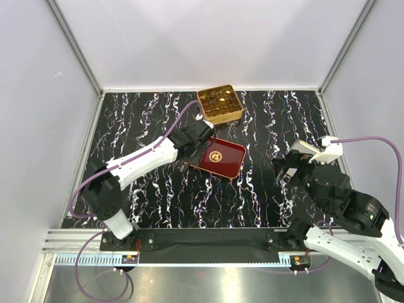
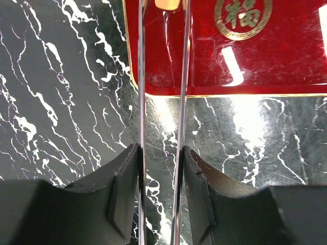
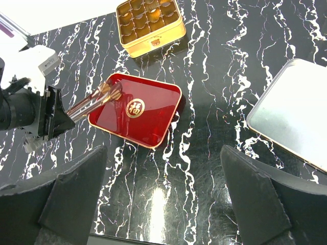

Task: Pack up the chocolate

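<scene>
My left gripper [image 1: 197, 142] [image 2: 161, 153] is partly open around a pair of metal tongs [image 2: 140, 76], which also show in the right wrist view [image 3: 89, 104]. The tong tips reach over the near left corner of the glossy red tray [image 1: 221, 159] [image 2: 276, 61] [image 3: 148, 120] and are open around a small tan chocolate [image 2: 167, 4] [image 3: 111, 91]. I see no other pieces on the tray. The gold tin [image 1: 219, 103] [image 3: 149, 25] stands behind the tray with dark and tan chocolates [image 1: 218, 98] in its cells. My right gripper [image 1: 287, 169] [image 3: 163, 153] is open and empty, right of the tray.
A flat silver lid or tray [image 3: 294, 115] lies on the black marbled table [image 1: 158, 196] at the right, under my right arm. White walls enclose the table on three sides.
</scene>
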